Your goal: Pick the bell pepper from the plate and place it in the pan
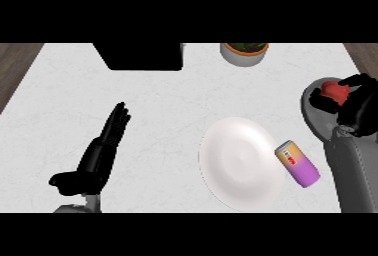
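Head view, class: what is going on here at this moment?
The right robot hand is curled round a red bell pepper, holding it over the grey pan at the counter's right edge. The white plate is bare, with a purple can beside it. The left robot hand rests open at the left.

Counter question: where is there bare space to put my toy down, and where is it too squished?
Most bare counter lies between the resting left hand and the white plate, up to the dark box and plant pot. It is crowded at the right: can, pan and right hand curled round the bell pepper.
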Available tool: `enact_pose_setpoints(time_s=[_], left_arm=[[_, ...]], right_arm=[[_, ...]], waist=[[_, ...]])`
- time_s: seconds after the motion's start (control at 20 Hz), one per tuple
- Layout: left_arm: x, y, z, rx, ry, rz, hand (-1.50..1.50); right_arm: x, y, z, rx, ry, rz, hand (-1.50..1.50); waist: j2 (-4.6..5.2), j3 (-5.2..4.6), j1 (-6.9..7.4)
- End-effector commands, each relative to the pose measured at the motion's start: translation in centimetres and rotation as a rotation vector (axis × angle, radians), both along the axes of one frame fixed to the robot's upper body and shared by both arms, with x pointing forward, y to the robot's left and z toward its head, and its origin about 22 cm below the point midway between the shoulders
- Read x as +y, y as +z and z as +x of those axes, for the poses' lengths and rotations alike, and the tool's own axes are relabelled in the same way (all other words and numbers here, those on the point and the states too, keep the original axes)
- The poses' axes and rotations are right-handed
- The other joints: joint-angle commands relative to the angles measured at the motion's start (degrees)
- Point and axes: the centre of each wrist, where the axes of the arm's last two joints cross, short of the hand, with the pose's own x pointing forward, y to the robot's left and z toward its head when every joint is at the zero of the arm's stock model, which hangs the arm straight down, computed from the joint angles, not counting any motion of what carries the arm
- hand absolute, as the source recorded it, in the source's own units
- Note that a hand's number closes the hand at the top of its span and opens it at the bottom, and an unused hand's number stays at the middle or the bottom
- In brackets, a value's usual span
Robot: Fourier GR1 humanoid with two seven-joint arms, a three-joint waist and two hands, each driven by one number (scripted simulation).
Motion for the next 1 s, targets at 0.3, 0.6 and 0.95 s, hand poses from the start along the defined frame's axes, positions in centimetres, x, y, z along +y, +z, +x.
enact_pose_setpoints(time_s=[0.3,0.6,0.95], left_arm=[[-0.7,1.9,0.9,-0.025,0.002,0.002,0.00],[-0.6,1.0,0.9,-0.011,-0.005,0.008,0.00],[-1.6,1.4,0.8,-0.036,-0.031,-0.013,0.00]], right_arm=[[-9.0,-3.5,0.0,-0.134,-0.119,-0.030,1.50],[-14.0,-0.9,0.7,-0.147,-0.122,-0.021,1.50],[-13.1,-3.9,0.4,0.235,0.063,0.397,-1.50]], waist=[[0.17,0.08,0.62],[0.43,0.13,1.14],[0.97,0.36,2.74]])
